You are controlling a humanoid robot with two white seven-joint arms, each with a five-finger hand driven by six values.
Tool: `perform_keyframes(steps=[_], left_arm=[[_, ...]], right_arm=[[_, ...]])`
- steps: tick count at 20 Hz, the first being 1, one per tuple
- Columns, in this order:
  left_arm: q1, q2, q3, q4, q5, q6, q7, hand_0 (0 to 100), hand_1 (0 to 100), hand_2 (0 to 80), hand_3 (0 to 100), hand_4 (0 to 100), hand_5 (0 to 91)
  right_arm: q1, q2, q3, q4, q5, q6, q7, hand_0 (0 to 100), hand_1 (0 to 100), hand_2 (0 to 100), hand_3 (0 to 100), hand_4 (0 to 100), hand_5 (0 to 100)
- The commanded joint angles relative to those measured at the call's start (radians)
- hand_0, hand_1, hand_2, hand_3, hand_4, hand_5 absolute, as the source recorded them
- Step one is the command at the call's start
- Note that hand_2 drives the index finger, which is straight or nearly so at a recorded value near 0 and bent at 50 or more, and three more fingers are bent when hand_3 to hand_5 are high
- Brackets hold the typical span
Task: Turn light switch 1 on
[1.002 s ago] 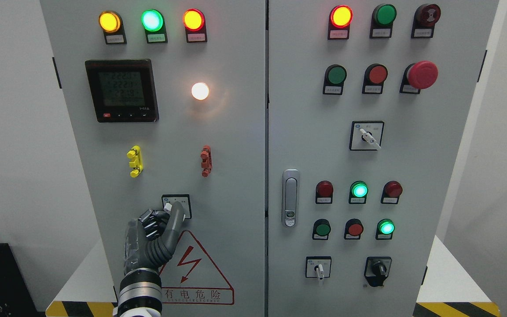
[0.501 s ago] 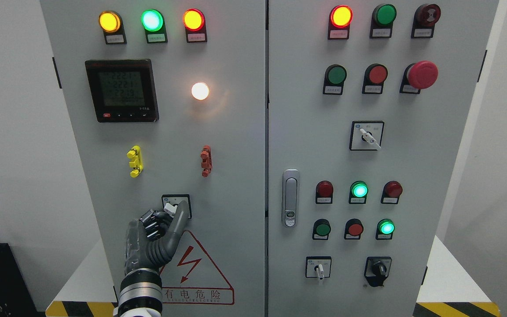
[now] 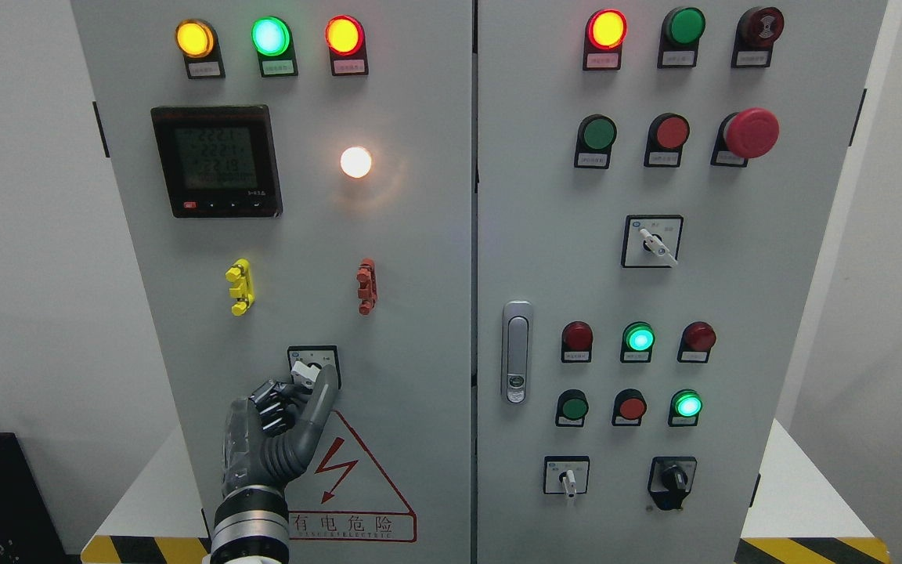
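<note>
Low on the left cabinet door (image 3: pixel 388 258), the robot's left hand (image 3: pixel 275 427) reaches up to the rotary switch (image 3: pixel 312 365), which sits directly above the red warning triangle (image 3: pixel 357 486). The forearm rises almost straight from below the triangle's left corner. 1 finger (image 3: pixel 318 407) stretches up beside the white knob while the others curl near it; whether they grip the knob is unclear. Above the switch, a white lamp (image 3: pixel 355 162) glows.

Digital meter (image 3: pixel 218 161), red mushroom button (image 3: pixel 751 132), door handle (image 3: pixel 517 352)
</note>
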Motion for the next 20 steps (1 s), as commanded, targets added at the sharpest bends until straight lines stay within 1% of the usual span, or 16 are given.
perform_keyframes(steps=[1,3,9,13,15,17,20], left_arm=[[0.025,0.003,-0.002,-0.042,0.002,-0.002,-0.004,9,50,66.9,99,98,86.0],[0.03,0.005,-0.004,-0.057,0.002,-0.001,-0.004,9,50,67.1,99,98,86.1],[0.094,0.011,-0.004,-0.112,0.002,-0.004,-0.004,9,50,68.8,100,99,86.1],[0.133,0.015,0.001,-0.118,0.0,-0.025,-0.005,10,51,70.9,100,100,86.2],[0.165,0.02,0.002,-0.117,0.0,-0.073,-0.008,11,51,72.9,100,100,86.2],[0.215,0.025,0.002,-0.115,0.002,-0.138,-0.022,13,50,73.4,100,100,86.6],[0.338,0.04,0.005,-0.108,0.003,-0.275,-0.082,13,49,72.3,100,100,86.0]], right_arm=[[0.0,0.0,0.0,0.0,-0.025,-0.001,0.0,0,0,0,0,0,0],[0.0,0.0,0.0,0.0,-0.025,0.001,0.0,0,0,0,0,0,0],[0.0,0.0,0.0,0.0,-0.025,0.001,0.0,0,0,0,0,0,0],[0.0,0.0,0.0,0.0,-0.025,0.001,0.0,0,0,0,0,0,0],[0.0,0.0,0.0,0.0,-0.025,0.001,0.0,0,0,0,0,0,0],[0.0,0.0,0.0,0.0,-0.025,0.001,0.0,0,0,0,0,0,0],[0.0,0.0,0.0,0.0,-0.025,0.001,0.0,0,0,0,0,0,0]])
